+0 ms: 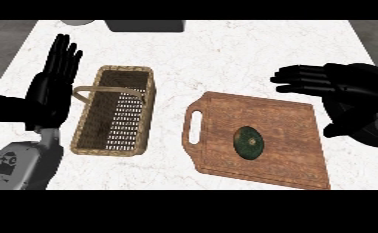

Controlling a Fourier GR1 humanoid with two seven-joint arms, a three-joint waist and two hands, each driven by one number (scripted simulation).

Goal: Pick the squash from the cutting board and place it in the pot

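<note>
Two grey items at the worktop's (221,57) 12 o'clock edge are cut off and cannot be identified. No pot is visible. The squash (249,142) lies on the cutting board (280,122) at 5 o'clock, nearer its lower edge, untouched. The right hand (332,89), fingers open and extended, hovers past the board's 2 o'clock corner. The left hand (53,84) rests open at 9 o'clock, beside the wicker basket (140,122). Bare worktop separates basket and board.

The left robot hand (52,84) rests open, fingers up, near the table's left edge, while the right robot hand (336,94) hangs open, fingers pointing left, by the right edge.
</note>
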